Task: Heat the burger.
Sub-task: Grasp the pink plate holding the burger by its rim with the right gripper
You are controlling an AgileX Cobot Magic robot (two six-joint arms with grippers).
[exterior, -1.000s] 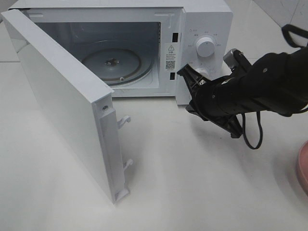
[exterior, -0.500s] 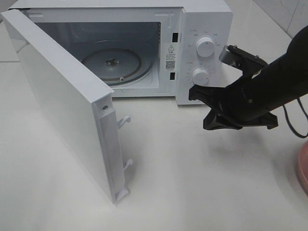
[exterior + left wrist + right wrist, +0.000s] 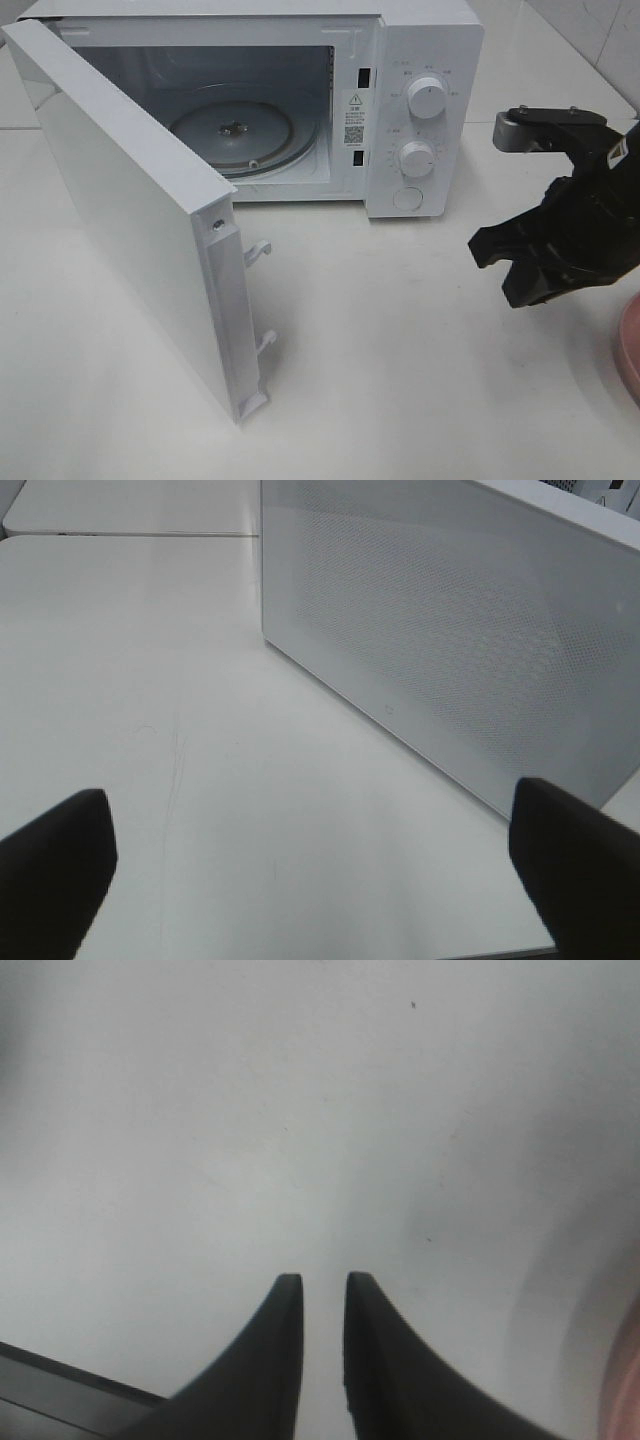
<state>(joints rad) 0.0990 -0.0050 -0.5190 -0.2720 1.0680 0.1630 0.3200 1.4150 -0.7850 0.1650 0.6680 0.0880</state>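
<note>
Microwave door [image 3: 130, 230] swung open at frame left. White microwave [image 3: 430, 40] at upper centre, glass turntable [image 3: 232, 135] inside. Left hand [image 3: 320, 850] spread wide, holding nothing, above the counter [image 3: 400, 380]. Right hand [image 3: 322, 1290] at centre right, fingers slightly parted, holding nothing. Pink plate [image 3: 630, 345] at right edge. Burger: location cannot be told.

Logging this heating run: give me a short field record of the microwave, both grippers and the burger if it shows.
microwave: boxy white microwave, hinged door wide open
turntable: round glass turntable, nothing on it
burger: not in view
left gripper: open, empty, facing the door's outer side
right gripper: jaws slightly apart, empty, over the white table
plate: pinkish-red round plate, edge only, far right
</note>
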